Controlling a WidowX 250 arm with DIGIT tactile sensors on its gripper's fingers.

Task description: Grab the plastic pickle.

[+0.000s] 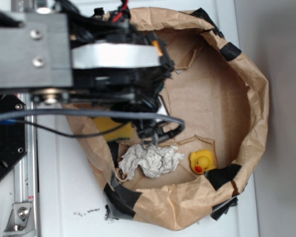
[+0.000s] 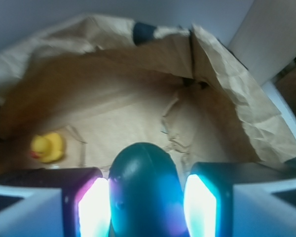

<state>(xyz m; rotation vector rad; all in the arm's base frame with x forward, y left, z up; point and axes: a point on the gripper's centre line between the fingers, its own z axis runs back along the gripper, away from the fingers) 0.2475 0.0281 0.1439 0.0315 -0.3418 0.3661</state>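
In the wrist view the plastic pickle [image 2: 144,177], a glossy dark teal oblong with a rounded end, stands between the two lit pads of my gripper [image 2: 147,205]. The left pad [image 2: 94,207] touches it and the right pad [image 2: 200,207] lies right against its other side. The jaws are closed on it. In the exterior view my gripper [image 1: 152,134] hangs inside the brown paper bag [image 1: 249,79], just above a crumpled white paper. The arm hides the pickle there.
A yellow rubber duck [image 1: 202,161] sits at the bag's floor near the lower right; it also shows in the wrist view [image 2: 48,146]. The crumpled white paper [image 1: 150,160] lies beside it. A yellow object [image 1: 113,126] is partly hidden under the arm. Bag walls [image 2: 227,84] ring the space.
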